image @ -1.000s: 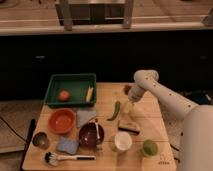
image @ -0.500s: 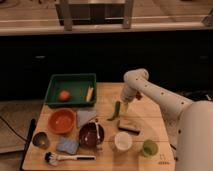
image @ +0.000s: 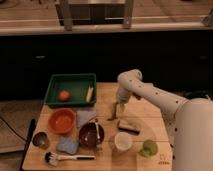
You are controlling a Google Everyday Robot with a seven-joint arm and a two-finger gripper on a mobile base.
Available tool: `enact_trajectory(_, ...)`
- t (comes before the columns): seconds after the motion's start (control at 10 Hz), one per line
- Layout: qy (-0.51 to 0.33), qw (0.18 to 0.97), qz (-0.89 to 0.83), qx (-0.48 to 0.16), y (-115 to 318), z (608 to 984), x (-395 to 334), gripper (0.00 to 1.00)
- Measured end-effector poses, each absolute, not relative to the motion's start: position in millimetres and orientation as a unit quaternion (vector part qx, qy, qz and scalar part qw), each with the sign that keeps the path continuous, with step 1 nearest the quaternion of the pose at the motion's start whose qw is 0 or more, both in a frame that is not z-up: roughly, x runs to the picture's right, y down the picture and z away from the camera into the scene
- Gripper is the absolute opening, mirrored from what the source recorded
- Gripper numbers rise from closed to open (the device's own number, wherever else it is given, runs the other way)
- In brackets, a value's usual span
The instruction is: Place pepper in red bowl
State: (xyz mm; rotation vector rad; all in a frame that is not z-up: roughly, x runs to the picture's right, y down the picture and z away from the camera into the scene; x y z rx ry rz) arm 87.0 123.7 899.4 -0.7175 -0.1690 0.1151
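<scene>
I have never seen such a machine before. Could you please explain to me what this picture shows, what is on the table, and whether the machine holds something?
This is one camera picture, looking at the table from the front and a little above. The white shape on the right is a robot arm. Its claw hangs over the middle of the table, and holds nothing; the dark green pepper lies on the table below it.

On the table are a green tray holding a round orange-red fruit and a yellow piece, a red bowl, a dark bowl, a white cup, a green cup, a brush and a blue sponge.

The pepper must go into the red bowl, at the left.
</scene>
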Motion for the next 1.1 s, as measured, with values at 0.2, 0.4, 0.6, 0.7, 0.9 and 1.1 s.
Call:
enact_trajectory(0.2,-0.086,0.931,0.045,-0.352,125,899,84,0.80)
enact_trajectory(0.4,-0.091,0.928,0.027,-0.359,129,898,78,0.80)
enact_trajectory(0.6,-0.098,0.924,0.016,-0.370,133,900,72,0.80)
enact_trajectory(0.7,-0.100,0.922,0.015,-0.375,135,902,72,0.80)
enact_trajectory(0.9,-0.109,0.917,0.018,-0.384,140,909,71,0.72)
enact_trajectory(1.1,-0.123,0.911,0.032,-0.392,142,915,76,0.51)
